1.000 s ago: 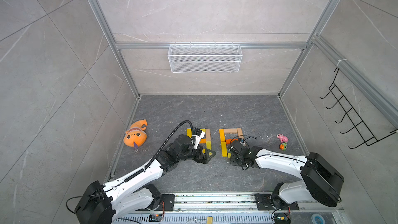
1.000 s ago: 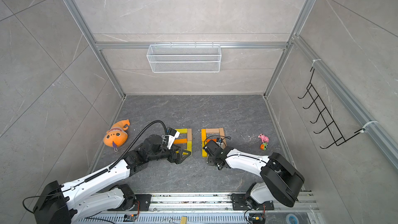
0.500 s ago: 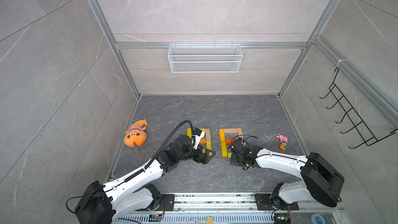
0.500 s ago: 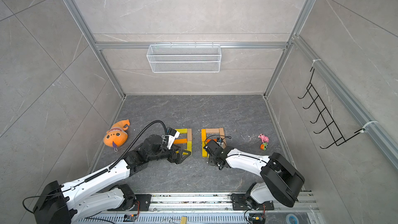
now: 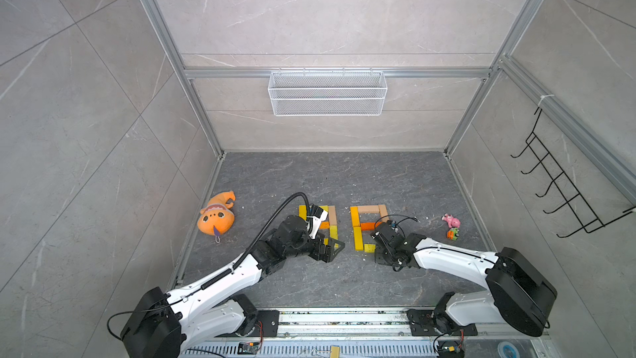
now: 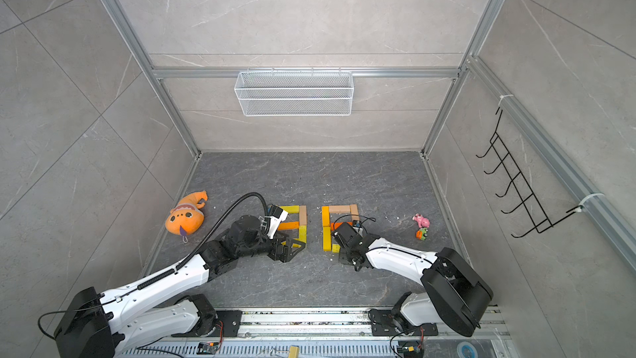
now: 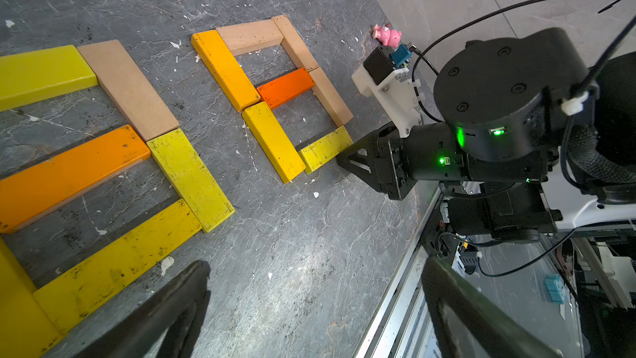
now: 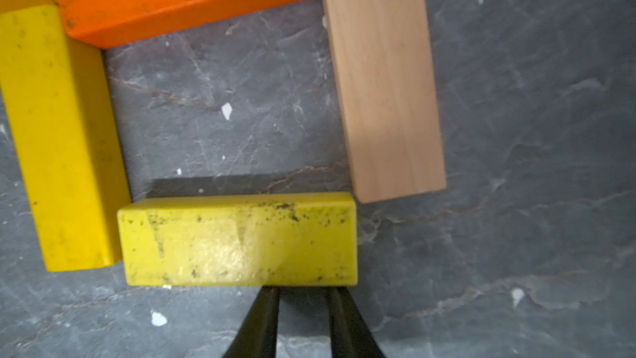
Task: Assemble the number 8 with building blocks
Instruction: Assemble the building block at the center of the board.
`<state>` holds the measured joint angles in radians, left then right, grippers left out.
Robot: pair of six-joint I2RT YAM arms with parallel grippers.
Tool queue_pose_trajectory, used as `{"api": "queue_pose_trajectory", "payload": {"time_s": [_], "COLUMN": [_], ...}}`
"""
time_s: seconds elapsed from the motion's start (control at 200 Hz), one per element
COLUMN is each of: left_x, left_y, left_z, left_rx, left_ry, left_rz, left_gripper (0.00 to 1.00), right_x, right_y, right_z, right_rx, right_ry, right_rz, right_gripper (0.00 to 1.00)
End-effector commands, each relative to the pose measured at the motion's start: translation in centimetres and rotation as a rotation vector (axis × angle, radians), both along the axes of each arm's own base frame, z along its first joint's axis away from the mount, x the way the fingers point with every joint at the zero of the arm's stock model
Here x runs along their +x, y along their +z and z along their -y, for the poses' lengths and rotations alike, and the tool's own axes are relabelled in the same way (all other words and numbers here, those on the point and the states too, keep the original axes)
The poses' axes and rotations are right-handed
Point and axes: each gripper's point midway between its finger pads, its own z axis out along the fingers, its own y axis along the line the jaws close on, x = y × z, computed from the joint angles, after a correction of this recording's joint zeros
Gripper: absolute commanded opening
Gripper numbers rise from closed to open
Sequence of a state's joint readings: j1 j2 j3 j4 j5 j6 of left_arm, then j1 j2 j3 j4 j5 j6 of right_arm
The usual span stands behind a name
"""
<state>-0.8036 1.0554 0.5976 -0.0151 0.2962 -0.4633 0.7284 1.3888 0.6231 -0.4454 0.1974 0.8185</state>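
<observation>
Touching a yellow block (image 8: 237, 239), right gripper (image 8: 303, 289).
Its jaws stand narrowly parted, gripping nothing; left gripper (image 7: 315, 273) gapes wide, empty.

Dark grey stone-look floor (image 5: 327, 180), flat, dotted with white flecks (image 7: 316, 194). Two groups of flat blocks lay on it side by side, with a gap between. The left group (image 5: 332, 216) had yellow, tan and orange bars in a boxy figure, partly hidden. The right group (image 5: 356, 232) had yellow, tan and orange bars making two squares that shared the orange bar. Orange plush toy (image 5: 216, 216) lay near the left wall. Pink pig (image 5: 451, 219) and small orange-green toy (image 5: 453, 233) lay just beside each other near the right wall.
</observation>
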Motion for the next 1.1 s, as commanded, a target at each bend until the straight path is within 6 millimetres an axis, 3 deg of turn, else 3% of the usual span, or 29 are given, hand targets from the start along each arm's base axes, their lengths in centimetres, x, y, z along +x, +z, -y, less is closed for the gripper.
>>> {"api": "queue_pose_trajectory", "payload": {"time_s": [0.0,0.539,1.099], "left_x": [0.2,0.4,0.4], "left_y": [1.1,1.1,0.7], "left_z": [0.3,0.5,0.7], "left_rx": [-0.033,-0.028,-0.027], "left_ry": [-0.001,-0.003,-0.005], "left_rz": [0.027,0.029,0.017], "left_gripper": [0.99,0.99,0.99], "right_x": [-1.4,-0.3,0.4], "right_y": [-1.4,-1.1,-1.1], "right_z": [1.8,-0.6,-0.9], "right_rx": [-0.094,-0.017,-0.019], "right_ry": [0.016,0.071,0.075], "right_rz": [-0.084,-0.075,-0.056], "right_gripper": [0.28,0.28,0.27]}}
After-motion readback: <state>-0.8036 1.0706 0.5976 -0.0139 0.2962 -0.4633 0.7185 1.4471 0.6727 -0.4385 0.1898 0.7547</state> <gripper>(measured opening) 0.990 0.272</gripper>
